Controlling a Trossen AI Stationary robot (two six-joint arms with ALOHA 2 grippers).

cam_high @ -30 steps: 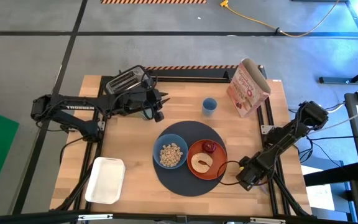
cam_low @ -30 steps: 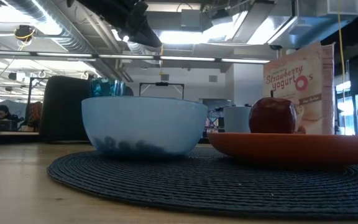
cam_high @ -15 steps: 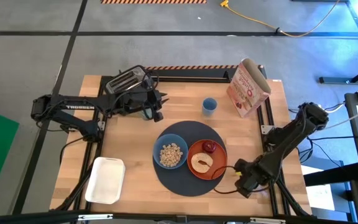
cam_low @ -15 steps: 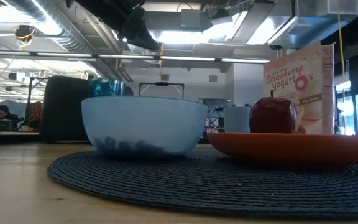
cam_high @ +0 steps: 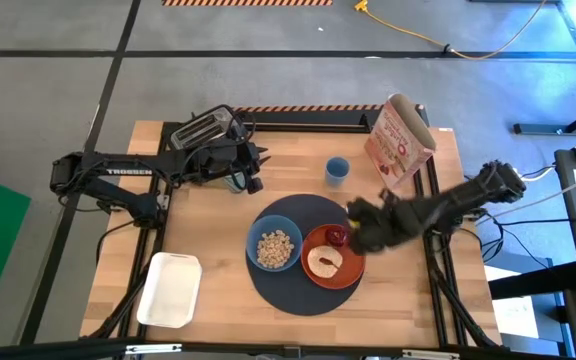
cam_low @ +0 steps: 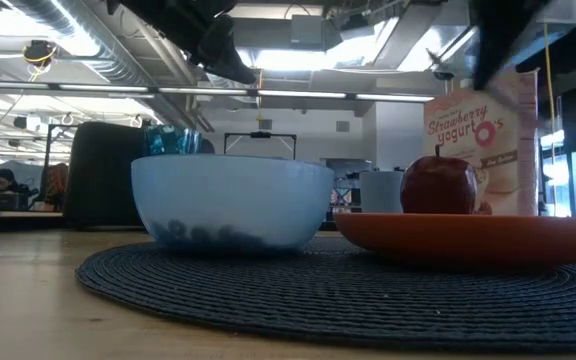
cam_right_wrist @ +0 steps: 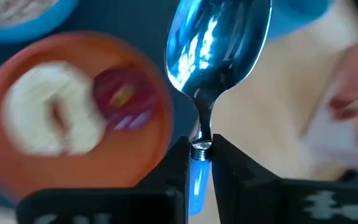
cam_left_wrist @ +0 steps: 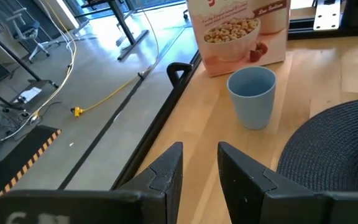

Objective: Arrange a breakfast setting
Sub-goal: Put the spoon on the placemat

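1. Your mat (cam_high: 293, 285) at the desk's six o'clock already carries the bowl (cam_high: 274, 248), and the plate (cam_high: 330, 268) with bread (cam_high: 323, 262) and fruit (cam_high: 337, 236).
2. Your right tool (cam_high: 360, 226), at the plate's one o'clock, pinches the spoon (cam_right_wrist: 216, 43), yet to be laid.
3. The cup (cam_high: 337, 170) waits off-mat at twelve; your left tool (cam_left_wrist: 197, 168), slightly spread, idles at eleven.

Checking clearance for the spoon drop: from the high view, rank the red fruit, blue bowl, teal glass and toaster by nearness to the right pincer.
From the right pincer:
1. Red fruit, beside it on the orange plate.
2. Blue bowl, across the mat.
3. Teal glass, under the left pincer.
4. Toaster, far-left corner.
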